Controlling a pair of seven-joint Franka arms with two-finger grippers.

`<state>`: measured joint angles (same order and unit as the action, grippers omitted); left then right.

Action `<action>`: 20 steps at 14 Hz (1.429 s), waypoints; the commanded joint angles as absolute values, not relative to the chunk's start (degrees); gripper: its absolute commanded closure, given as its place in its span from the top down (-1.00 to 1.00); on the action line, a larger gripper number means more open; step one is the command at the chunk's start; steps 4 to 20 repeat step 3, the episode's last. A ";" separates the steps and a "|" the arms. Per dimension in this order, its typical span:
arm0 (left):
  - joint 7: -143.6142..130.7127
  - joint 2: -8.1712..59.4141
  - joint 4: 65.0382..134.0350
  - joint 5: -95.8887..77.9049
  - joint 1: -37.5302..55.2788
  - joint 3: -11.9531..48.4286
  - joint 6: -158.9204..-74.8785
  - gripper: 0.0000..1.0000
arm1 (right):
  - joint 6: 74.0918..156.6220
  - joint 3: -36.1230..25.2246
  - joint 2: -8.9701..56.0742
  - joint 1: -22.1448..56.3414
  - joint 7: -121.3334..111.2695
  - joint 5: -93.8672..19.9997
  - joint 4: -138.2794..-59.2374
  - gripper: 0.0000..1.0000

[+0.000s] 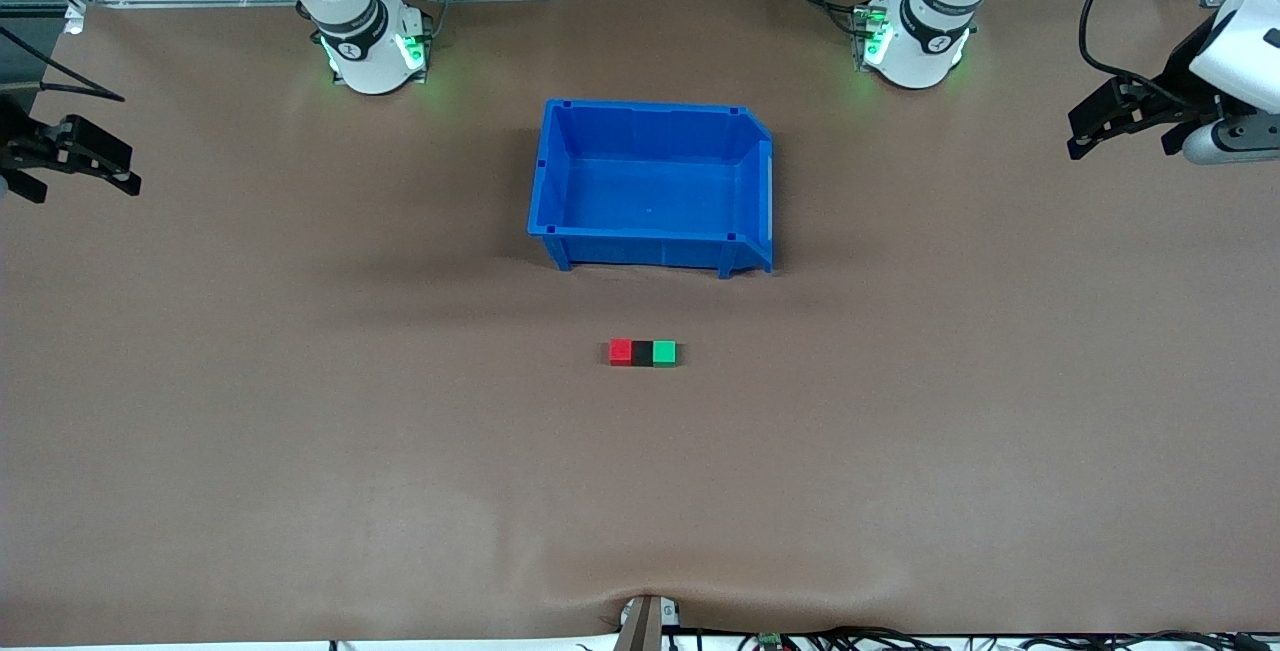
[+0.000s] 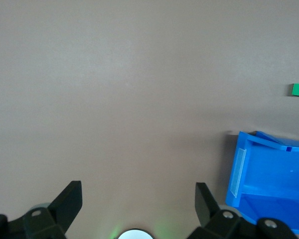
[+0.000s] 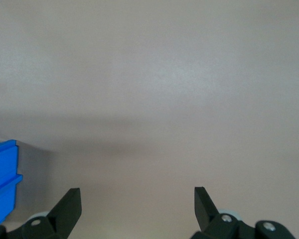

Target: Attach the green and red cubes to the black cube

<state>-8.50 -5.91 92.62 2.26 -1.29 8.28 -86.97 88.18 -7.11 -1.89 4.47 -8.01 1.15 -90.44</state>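
Front view: cubes (image 1: 642, 353) near bin (image 1: 560, 231)

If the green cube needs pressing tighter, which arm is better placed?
Left hand, probably: the green cube ends the row toward the left arm's end; the right hand would cross the red cube and black cube.

Red cube (image 1: 620, 352), black cube (image 1: 642, 353), green cube (image 1: 664, 353); blue bin (image 1: 560, 171); brown table (image 1: 300, 381).
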 commanded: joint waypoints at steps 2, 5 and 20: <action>-9.32 -5.36 91.49 1.67 -1.14 8.61 -85.34 1.00 | 87.54 -6.68 -0.18 3.87 -7.82 0.97 -89.21 1.00; -9.32 -5.36 91.49 1.67 -1.14 8.61 -85.25 1.00 | 87.63 -6.68 0.26 3.69 -7.56 0.79 -89.03 1.00; -9.32 -5.36 91.49 1.67 -1.14 8.61 -85.25 1.00 | 87.63 -6.68 0.26 3.69 -7.56 0.79 -89.03 1.00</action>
